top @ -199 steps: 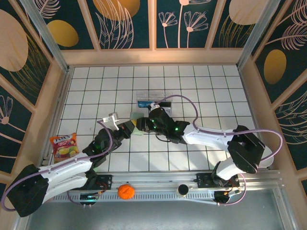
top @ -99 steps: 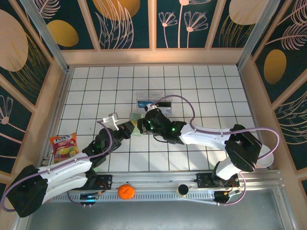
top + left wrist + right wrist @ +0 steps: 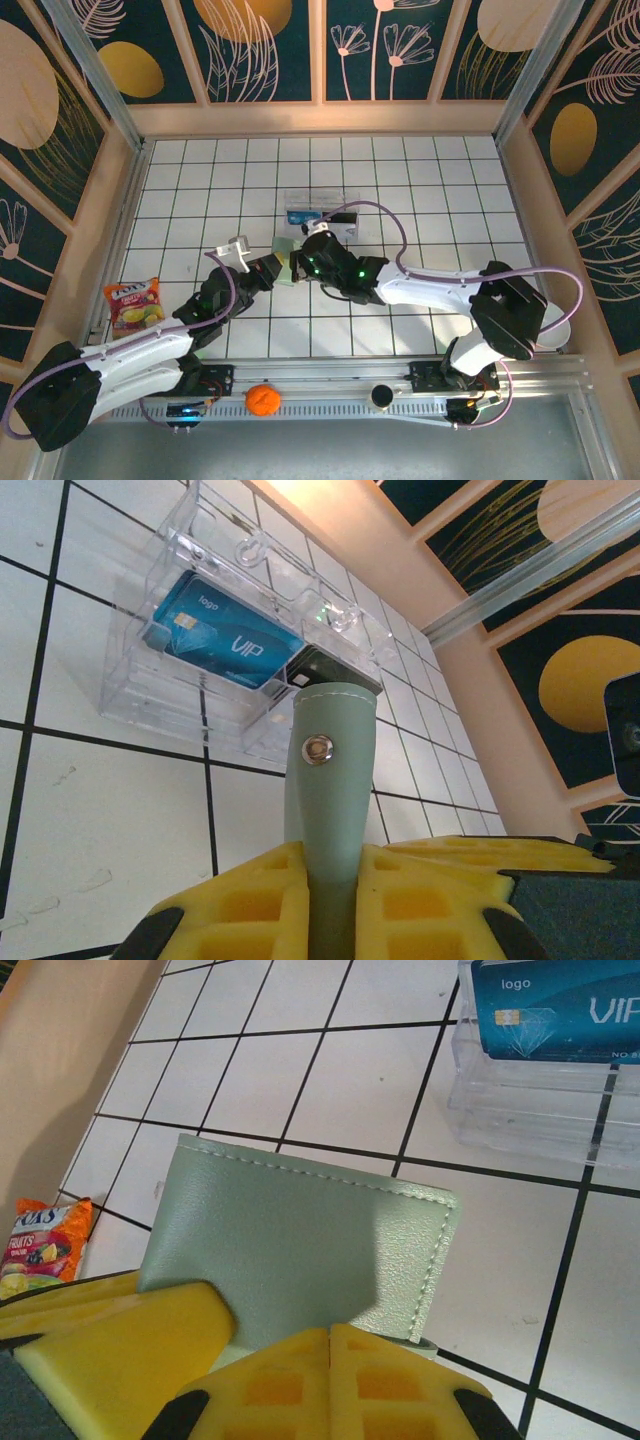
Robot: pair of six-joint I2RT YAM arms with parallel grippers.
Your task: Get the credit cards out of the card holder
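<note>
Left tool (image 3: 330, 868) pads were pinched on the snap strap (image 3: 330, 770) of the holder (image 3: 300, 1230), which ran up between them; that hold was judged to be an anchor, so the holder could be steadied while it was worked open. The right tool (image 3: 330, 1345) was seen with its pads pressed together at the holder's near edge; whether a thin flap was caught between them could not be told. The holder was found folded shut between the two tools, near the middle of the tabletop (image 3: 340, 1090) and just beside the clear box (image 3: 530, 1110); it was raised off the tiles. A blue card (image 3: 225, 640) was seen lying in the box, which was judged to be the place for removed cards.
</note>
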